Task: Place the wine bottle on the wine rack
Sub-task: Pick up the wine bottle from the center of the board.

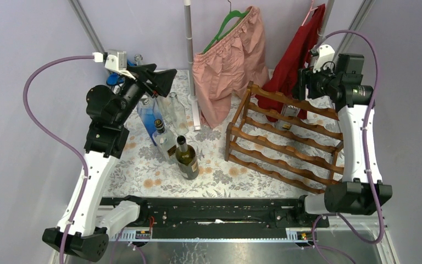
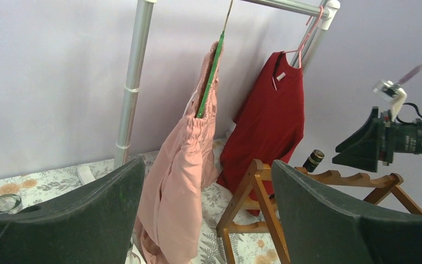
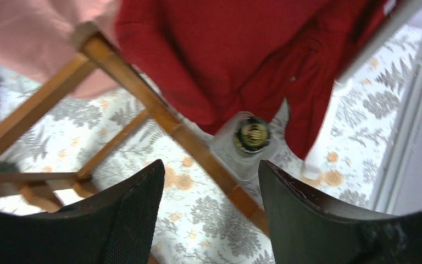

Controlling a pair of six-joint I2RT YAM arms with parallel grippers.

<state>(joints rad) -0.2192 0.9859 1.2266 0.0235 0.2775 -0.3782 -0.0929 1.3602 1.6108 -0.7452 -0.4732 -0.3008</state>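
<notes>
While both pincers stand open and hold nothing, the holdings are as follows.

Item 1: wine bottle (image 3: 253, 133), clear glass, dark cap. It stands upright on the worktop behind the wine rack (image 1: 286, 146), cap up.

Item 2: right pincer (image 3: 211, 170), jaws spread, near the cap and apart from it.

Item 3: left pincer (image 2: 209, 165), jaws spread, raised over the far left of the worktop (image 1: 143, 170), well apart from the rack.

Item 4: dark green bottle (image 1: 187, 159), upright among other bottles on the worktop, left of the rack.

Item 5: red garment (image 3: 225, 49), hanging just behind the rack, its hem near the bottle's neck.

Condition note: placement has not begun.

Hazards:
- A finger clipping the cap or a rail could tip the bottle over.
- The hem could catch on a finger and drag the neck.
- A nudge to the rack might tip the bottle behind it.
</notes>
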